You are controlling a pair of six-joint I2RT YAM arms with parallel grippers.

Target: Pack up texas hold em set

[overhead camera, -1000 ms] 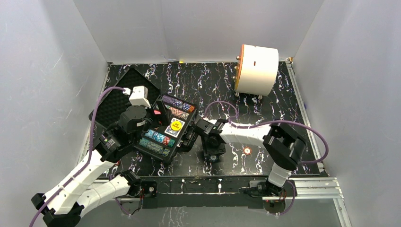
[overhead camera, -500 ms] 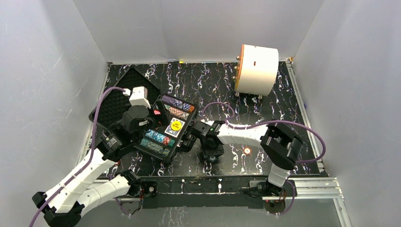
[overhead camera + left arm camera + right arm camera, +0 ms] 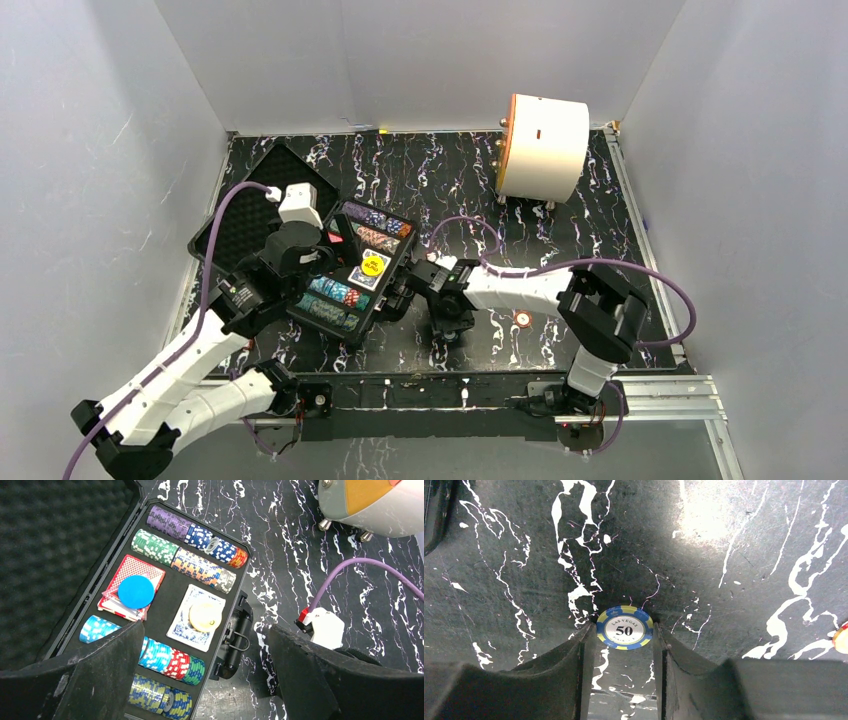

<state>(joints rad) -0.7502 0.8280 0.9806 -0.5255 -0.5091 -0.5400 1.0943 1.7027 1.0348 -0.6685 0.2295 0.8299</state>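
The blue 50 chip [image 3: 625, 627] is pinched by its rim in the right gripper [image 3: 624, 631], apparently bound for the case [image 3: 239, 614] beneath the wide-spread, empty left gripper [image 3: 203, 628].

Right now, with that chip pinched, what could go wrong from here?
The right gripper pinches the blue 50 chip only by its rim at the tips, so it may pop out. The left gripper hangs open over the case, so carrying the chip there could cause a collision. Another loose chip might get missed.
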